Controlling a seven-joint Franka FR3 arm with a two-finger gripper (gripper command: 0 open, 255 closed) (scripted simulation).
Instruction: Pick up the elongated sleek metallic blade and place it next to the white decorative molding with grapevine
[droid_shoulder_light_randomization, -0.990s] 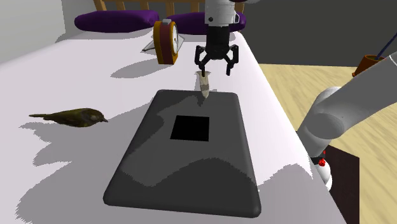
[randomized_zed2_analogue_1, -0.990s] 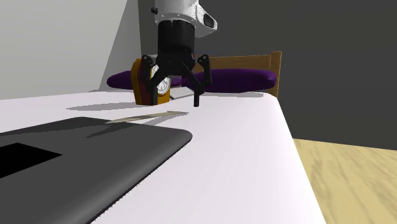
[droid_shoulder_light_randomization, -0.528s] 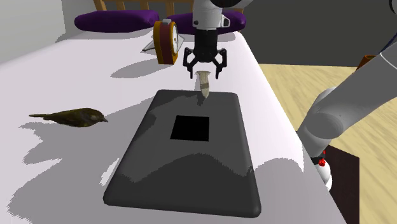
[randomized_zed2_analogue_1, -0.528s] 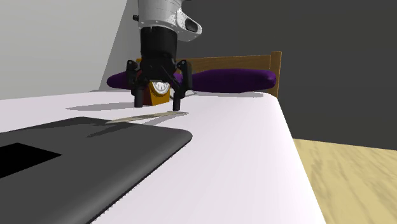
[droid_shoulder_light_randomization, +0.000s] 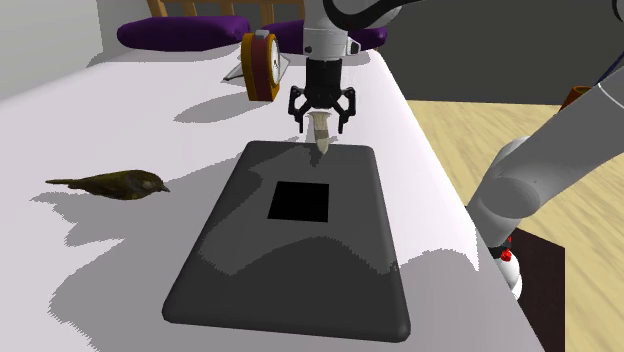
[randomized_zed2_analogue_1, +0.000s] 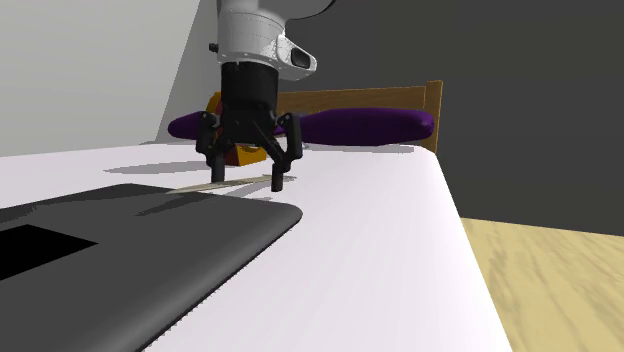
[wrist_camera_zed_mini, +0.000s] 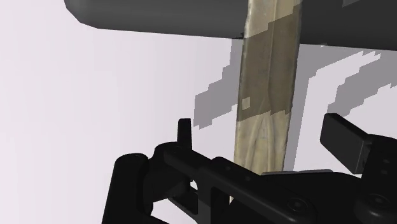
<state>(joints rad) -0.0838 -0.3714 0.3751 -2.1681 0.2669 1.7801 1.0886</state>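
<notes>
Asker: Where is the blade (droid_shoulder_light_randomization: 322, 138) just now?

Me: Upper middle of the shoulder view, lying on the white bed (droid_shoulder_light_randomization: 120, 110), its narrow tip over the far edge of the dark slab (droid_shoulder_light_randomization: 300, 270) that has the black square (droid_shoulder_light_randomization: 299, 201) in it. In the second exterior view it is a thin pale strip left of centre, low against the bed.

Asker: And your gripper (droid_shoulder_light_randomization: 321, 118)?

Me: It hangs straight down over the blade's wider end. My jaws stand well apart, one finger on each side of the blade and neither touching it, so I have hold of nothing. Seen from my wrist, the blade runs between my fingers (wrist_camera_zed_mini: 343, 137) and on towards the slab.

Asker: How low are you?

Me: In the second exterior view my fingertips (randomized_zed2_analogue_1: 277, 181) are right down by the strip; whether they touch the bed I cannot tell.

Asker: What else is about?

Me: An orange clock (droid_shoulder_light_randomization: 262, 65) just behind me near the top of the shoulder view, purple cushions (droid_shoulder_light_randomization: 180, 30) beyond it, and a brown bird (droid_shoulder_light_randomization: 120, 183) at middle left, well apart from the blade
</notes>
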